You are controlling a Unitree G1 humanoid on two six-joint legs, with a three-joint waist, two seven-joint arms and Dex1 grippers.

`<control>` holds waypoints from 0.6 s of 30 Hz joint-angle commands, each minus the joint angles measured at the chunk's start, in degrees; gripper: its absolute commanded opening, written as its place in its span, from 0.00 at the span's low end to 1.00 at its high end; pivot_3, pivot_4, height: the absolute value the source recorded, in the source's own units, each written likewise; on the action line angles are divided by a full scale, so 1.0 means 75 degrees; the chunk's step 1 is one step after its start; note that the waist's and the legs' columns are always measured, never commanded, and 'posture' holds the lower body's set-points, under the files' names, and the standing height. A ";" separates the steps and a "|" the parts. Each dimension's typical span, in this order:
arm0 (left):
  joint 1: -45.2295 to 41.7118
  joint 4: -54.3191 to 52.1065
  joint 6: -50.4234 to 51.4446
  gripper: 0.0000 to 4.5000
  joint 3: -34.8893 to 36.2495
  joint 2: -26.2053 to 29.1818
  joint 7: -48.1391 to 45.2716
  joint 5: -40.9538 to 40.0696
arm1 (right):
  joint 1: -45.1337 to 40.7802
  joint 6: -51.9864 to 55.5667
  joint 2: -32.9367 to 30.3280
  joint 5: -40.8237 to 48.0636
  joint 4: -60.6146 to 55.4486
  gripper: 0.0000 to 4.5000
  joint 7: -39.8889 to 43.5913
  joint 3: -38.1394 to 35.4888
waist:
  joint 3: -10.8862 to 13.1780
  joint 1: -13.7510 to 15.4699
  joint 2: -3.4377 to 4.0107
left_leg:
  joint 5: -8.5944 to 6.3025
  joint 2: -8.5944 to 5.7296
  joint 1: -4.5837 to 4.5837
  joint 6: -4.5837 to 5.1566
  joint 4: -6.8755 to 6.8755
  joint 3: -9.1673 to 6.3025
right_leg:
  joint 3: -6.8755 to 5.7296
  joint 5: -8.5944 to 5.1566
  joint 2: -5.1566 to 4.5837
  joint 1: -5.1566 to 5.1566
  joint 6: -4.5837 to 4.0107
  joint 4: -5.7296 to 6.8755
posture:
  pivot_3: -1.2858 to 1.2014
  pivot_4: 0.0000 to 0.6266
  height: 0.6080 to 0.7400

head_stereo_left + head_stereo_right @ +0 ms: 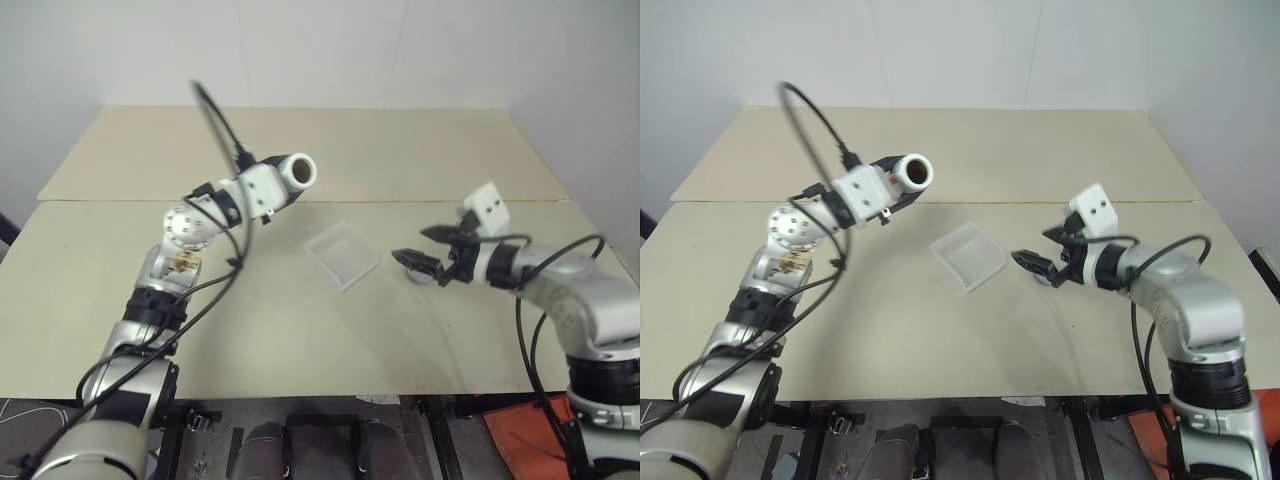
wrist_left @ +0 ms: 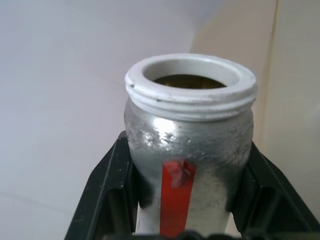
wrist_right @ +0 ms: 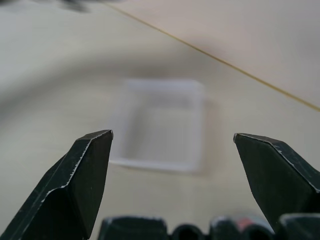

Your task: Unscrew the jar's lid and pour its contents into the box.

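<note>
My left gripper (image 1: 272, 188) is raised over the table's left half, shut on the jar (image 1: 297, 172). The jar (image 2: 190, 125) is silver with a red stripe. Its threaded mouth is uncapped and points toward the table's middle, and dark contents show inside. The clear box (image 1: 343, 255) lies on the table between the arms. My right gripper (image 1: 410, 244) hovers low just right of the box, fingers wide open and aimed at it, with nothing between the tips (image 3: 172, 137). A small grey shape (image 1: 428, 279) under its lower finger may be the lid; I cannot tell for sure.
The table is two beige boards joined by a seam (image 1: 400, 202), with white walls behind and to the right. A black cable (image 1: 222, 120) arcs up from my left wrist. An orange object (image 1: 530, 430) sits on the floor at the lower right.
</note>
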 commanded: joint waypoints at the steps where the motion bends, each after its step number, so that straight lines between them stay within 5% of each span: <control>1: -0.1397 0.0977 -0.0220 0.44 -0.2280 0.0249 0.4043 0.3880 | -0.0411 0.0363 -0.0237 0.0463 -0.0047 1.00 0.0385 0.0091 | 0.0000 0.0026 0.0001 | -0.0003 -0.0001 -0.0005 0.0005 0.0001 0.0002 | -0.0003 0.0002 -0.0003 0.0000 0.0004 0.0001 | 0.52 0.24 1.00; 3: -0.2180 0.1764 0.0297 0.44 -0.3725 0.0038 0.5875 0.5621 | -0.0677 0.0435 -0.0343 0.0500 0.0086 1.00 0.0576 0.0292 | 0.0000 0.0083 0.0000 | -0.0006 -0.0007 -0.0034 0.0010 0.0011 0.0019 | -0.0016 0.0007 -0.0008 -0.0008 0.0015 0.0011 | 0.52 0.24 1.00; 7: -0.3016 0.3158 0.0898 0.44 -0.5182 -0.0721 0.7497 0.6858 | -0.0989 0.0474 -0.0422 0.0451 0.0247 1.00 0.0667 0.0505 | 0.0000 0.0116 0.0000 | -0.0014 -0.0005 -0.0066 0.0024 0.0024 0.0048 | -0.0026 0.0013 -0.0010 -0.0023 0.0029 -0.0002 | 0.52 0.24 1.00; 18: -0.3557 0.4339 0.1705 0.44 -0.6046 -0.1652 0.8130 0.7081 | -0.0918 0.0841 -0.0346 0.0977 -0.0198 1.00 0.0258 0.0039 | 0.0001 0.0118 -0.0001 | -0.0005 -0.0003 -0.0170 0.0010 0.0057 0.0064 | -0.0018 0.0011 -0.0010 -0.0138 0.0030 0.0028 | 0.52 0.24 1.00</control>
